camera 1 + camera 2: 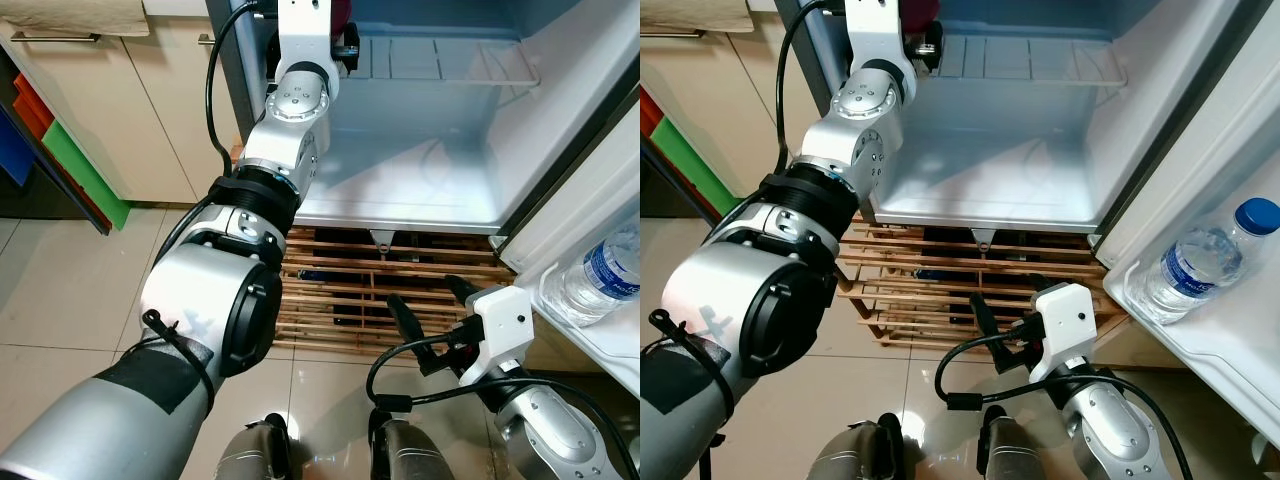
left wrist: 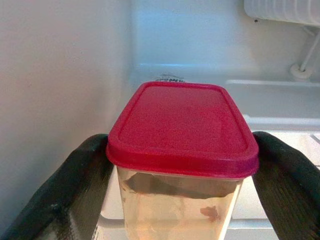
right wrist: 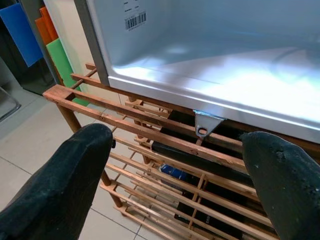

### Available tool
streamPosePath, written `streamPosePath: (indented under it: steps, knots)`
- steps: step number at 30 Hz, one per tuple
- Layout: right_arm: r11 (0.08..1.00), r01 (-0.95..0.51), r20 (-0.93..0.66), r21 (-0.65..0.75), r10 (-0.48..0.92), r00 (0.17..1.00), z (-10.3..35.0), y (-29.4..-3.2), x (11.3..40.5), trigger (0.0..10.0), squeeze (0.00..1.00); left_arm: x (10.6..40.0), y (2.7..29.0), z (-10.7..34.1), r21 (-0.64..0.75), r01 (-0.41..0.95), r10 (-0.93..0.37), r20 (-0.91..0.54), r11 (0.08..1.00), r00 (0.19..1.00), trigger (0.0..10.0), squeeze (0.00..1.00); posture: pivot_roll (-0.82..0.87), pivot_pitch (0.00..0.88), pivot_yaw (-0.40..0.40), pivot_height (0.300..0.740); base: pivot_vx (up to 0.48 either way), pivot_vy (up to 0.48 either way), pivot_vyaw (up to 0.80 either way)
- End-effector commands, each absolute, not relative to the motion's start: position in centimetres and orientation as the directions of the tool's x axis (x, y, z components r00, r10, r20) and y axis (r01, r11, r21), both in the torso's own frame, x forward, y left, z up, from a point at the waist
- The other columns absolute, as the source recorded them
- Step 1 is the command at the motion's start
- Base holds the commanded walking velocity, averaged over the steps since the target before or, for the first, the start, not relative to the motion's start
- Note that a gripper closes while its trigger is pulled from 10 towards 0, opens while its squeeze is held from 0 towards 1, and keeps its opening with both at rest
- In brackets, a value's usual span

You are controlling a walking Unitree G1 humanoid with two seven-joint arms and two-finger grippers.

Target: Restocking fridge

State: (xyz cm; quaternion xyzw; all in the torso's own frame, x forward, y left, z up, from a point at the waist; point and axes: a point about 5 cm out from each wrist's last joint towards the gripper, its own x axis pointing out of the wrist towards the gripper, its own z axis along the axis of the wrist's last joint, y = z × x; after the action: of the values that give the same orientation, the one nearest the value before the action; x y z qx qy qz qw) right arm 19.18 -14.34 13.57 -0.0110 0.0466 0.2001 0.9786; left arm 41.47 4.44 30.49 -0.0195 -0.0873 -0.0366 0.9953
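Note:
The open fridge [image 1: 420,170] stands before me on a wooden slatted rack [image 1: 340,300]. My left arm reaches up to the fridge's upper left, beside the wire shelf [image 1: 440,60]. My left gripper [image 2: 181,205] is shut on a clear container with a red lid [image 2: 182,122], one black finger [image 2: 65,190] on each side. The lid's red edge [image 1: 344,14] peeks past the wrist. Low down in front of the rack, my right gripper [image 1: 432,305] is open with nothing between its fingers [image 3: 75,170].
A water bottle with a blue cap [image 1: 1200,260] stands in the open door's shelf [image 1: 1200,340] at the right. Beige cabinets [image 1: 150,110] and green, orange and blue panels [image 1: 75,165] are at the left. Tiled floor [image 1: 70,290] lies below.

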Motion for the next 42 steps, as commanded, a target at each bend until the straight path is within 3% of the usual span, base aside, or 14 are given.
streamPosePath:
  steps: [1,13,23,29,32,37,42]
  knots:
    - [0.92,-0.391,-0.119,0.012,0.39,0.913,13.2,-14.6,19.2,10.0,0.0,41.4,4.5,29.8,-0.023,0.053,-0.049,0.151,0.998,0.987,10.0,0.0,-0.27,0.15,0.032,0.74,0.0,0.0,0.0]
    - [0.918,-0.397,-0.118,0.014,0.396,0.911,13.1,-14.7,19.8,10.0,0.0,40.5,4.2,27.9,-0.005,0.039,-0.038,0.103,0.999,0.994,10.0,0.0,-0.27,0.149,0.028,0.74,0.0,0.0,0.0]
    - [0.919,-0.395,-0.117,0.006,0.393,0.912,13.1,-14.8,20.2,10.0,0.0,38.2,3.3,26.8,0.042,0.102,-0.106,0.106,0.994,0.989,10.0,0.0,-0.26,0.156,0.026,0.74,0.0,0.0,0.0]
    - [0.93,-0.368,-0.106,-0.003,0.366,0.925,13.1,-15.2,20.3,10.0,0.0,36.6,4.1,25.3,0.1,0.178,-0.184,0.06,0.979,0.981,10.0,0.0,-0.25,0.155,0.028,0.74,0.0,0.0,0.0]
    - [0.938,-0.346,-0.1,0.006,0.345,0.933,12.9,-15.4,20.3,10.0,0.0,35.5,5.7,23.3,0.102,0.211,-0.213,0.008,0.972,0.977,10.0,0.0,-0.24,0.144,0.027,0.74,0.0,0.0,0.0]
    - [0.95,-0.311,-0.077,0.024,0.312,0.947,12.9,-15.7,20.6,10.0,0.0,34.0,6.5,22.0,0.004,0.304,-0.304,0.021,0.953,0.953,10.0,0.0,-0.22,0.12,0.028,0.74,0.0,0.0,0.0]
    - [0.962,-0.27,-0.028,0.048,0.272,0.962,14.3,-16.1,22.6,10.0,0.0,31.1,7.8,20.3,0.018,0.42,-0.42,0.092,0.907,0.903,10.0,0.0,-0.2,0.09,0.027,0.74,0.0,0.0,0.0]
